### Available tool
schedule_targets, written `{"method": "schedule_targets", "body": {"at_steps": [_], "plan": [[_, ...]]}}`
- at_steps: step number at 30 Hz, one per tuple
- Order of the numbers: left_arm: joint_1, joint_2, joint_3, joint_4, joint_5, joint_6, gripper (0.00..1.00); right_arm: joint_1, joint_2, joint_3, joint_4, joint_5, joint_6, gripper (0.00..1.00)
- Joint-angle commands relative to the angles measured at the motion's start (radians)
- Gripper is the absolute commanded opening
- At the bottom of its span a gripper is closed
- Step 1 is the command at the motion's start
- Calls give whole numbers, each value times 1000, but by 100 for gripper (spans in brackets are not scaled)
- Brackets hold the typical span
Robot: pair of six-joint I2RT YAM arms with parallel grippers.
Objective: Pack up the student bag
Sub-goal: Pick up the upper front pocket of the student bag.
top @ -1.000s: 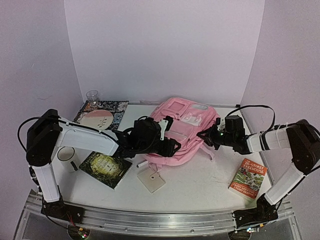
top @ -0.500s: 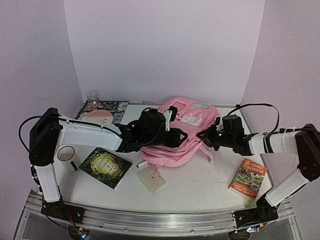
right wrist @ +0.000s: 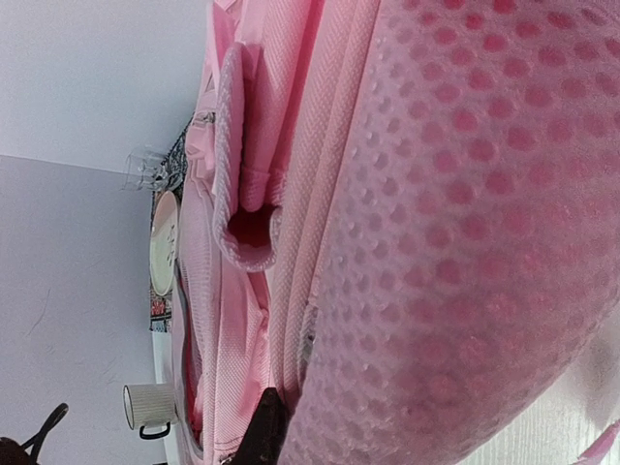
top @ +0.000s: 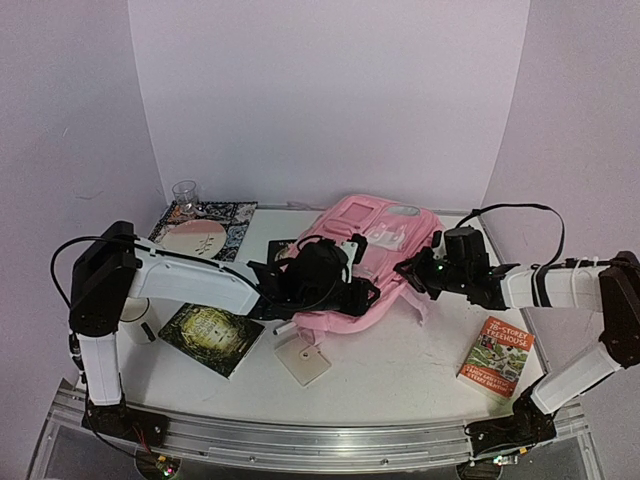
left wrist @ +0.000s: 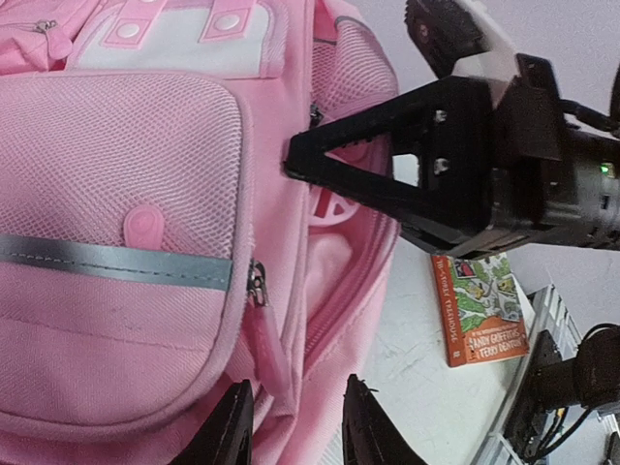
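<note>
Bag (top: 388, 238) lies front up at the back middle of the table (top: 400, 375). Left gripper (left wrist: 295, 431) is at its near-left edge, jaws partly apart, with a zip pull (left wrist: 272, 354) and pink fabric between them. Right gripper (top: 407, 271) is closed, its tip against the bag's right side seam; whether it pinches fabric I cannot tell. Around lie a card (top: 302, 359), green book (top: 212, 338), orange book (top: 497, 356) and mug (top: 135, 317).

Left hand (left wrist: 295, 426) narrowly parted, right hand (left wrist: 289, 162) clamped.
</note>
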Motion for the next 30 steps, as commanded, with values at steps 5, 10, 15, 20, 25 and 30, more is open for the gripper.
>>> {"method": "schedule_targets", "body": {"at_steps": [5, 10, 15, 20, 25, 30], "plan": [[5, 73, 99, -51, -97, 10, 33, 25, -64, 69, 106, 20, -49, 0], [5, 92, 129, -50, -131, 22, 33, 36, -69, 64, 107, 17, -46, 0], [7, 113, 162, -50, -172, 40, 25, 46, -81, 58, 104, 11, -50, 0], [7, 105, 141, -50, -191, 43, 8, 47, -104, 53, 83, 29, -70, 0], [7, 43, 68, -50, -217, 52, 0, 45, -129, 70, 39, 57, -122, 0], [7, -30, -32, -55, -241, 63, 0, 14, -139, 86, -4, 36, -159, 0]]}}
